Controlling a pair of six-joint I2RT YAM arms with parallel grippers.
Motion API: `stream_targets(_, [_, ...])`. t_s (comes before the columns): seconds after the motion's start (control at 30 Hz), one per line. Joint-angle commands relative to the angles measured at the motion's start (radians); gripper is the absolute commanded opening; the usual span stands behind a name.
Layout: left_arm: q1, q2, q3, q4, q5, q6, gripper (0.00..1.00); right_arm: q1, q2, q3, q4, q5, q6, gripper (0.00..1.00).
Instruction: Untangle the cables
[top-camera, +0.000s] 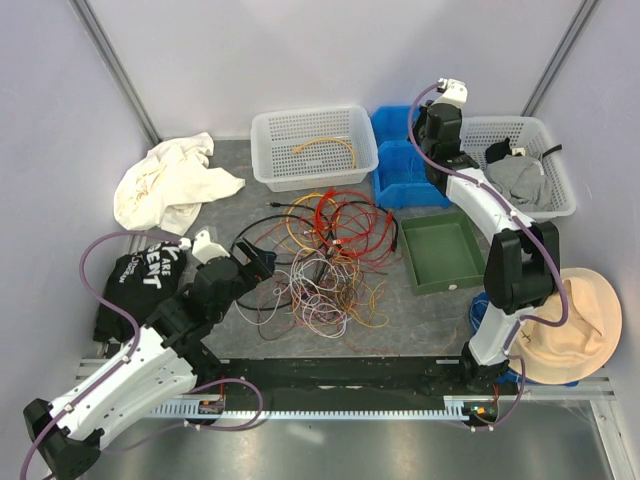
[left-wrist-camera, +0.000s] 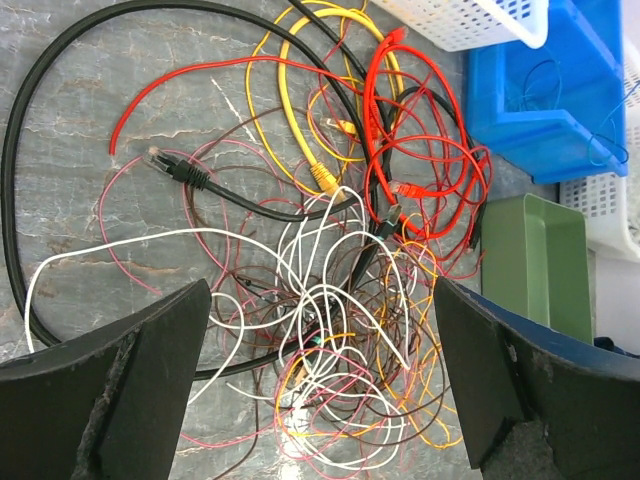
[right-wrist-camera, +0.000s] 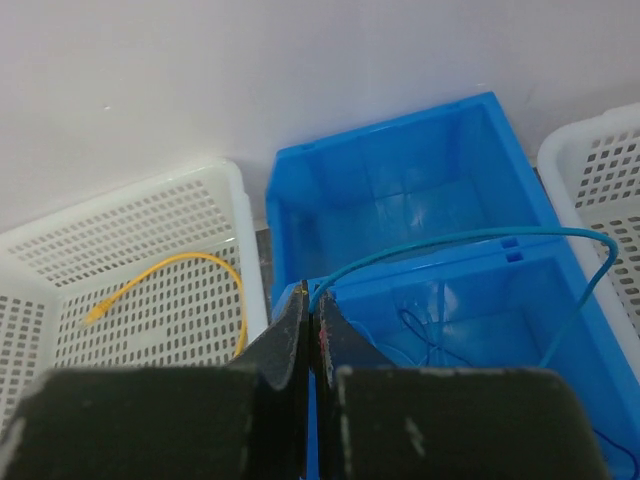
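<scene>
Risk, left side: closing on the pile as it lies would likely catch several strands at once. That would drag the whole knot and tighten it rather than free one wire.
Cause: white, brown, pink and orange loops cross thickly in the gap between the left fingers (left-wrist-camera: 320, 300). No single strand lies apart there.
Risk, plugs: the black plug (left-wrist-camera: 172, 166) and the ends of the red cable (left-wrist-camera: 370, 100) could hook on neighbouring loops when pulled.
Risk, right side: the blue cable (right-wrist-camera: 480, 235) is thin and pinched close to its end. It may slip out, or its slack may drop outside the blue bin (right-wrist-camera: 430, 180).
Left fingers: spread wide, holding nothing, low over the counter (top-camera: 430, 315).
Right fingers (right-wrist-camera: 310, 325): pressed together, pinching the blue cable.
Cables (top-camera: 325, 260): heaped mid-counter, at 3 o'clock of the left fingers in the top view. In the left wrist view the dense part sits between the tips and runs on toward 12 o'clock.
Blue cable vs right fingers: leaves the tips toward 2 o'clock, arcs over the blue bin and comes down at 4 o'clock.
Yellow cable (right-wrist-camera: 200, 257): alone in the white basket (right-wrist-camera: 120, 235), at 10 o'clock of the right fingers.
</scene>
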Motion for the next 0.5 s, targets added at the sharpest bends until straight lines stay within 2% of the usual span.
stream_targets(0.0, [-0.002, 0.031, 0.012, 0.061, -0.019, -0.026, 1.0, -0.031, 0.028, 0.059, 0.083, -0.05, 0.049, 0.0])
stream_targets(0.47, [-0.002, 0.059, 0.02, 0.062, -0.018, -0.018, 1.0, -0.038, 0.095, 0.231, 0.069, -0.075, 0.032, 0.0])
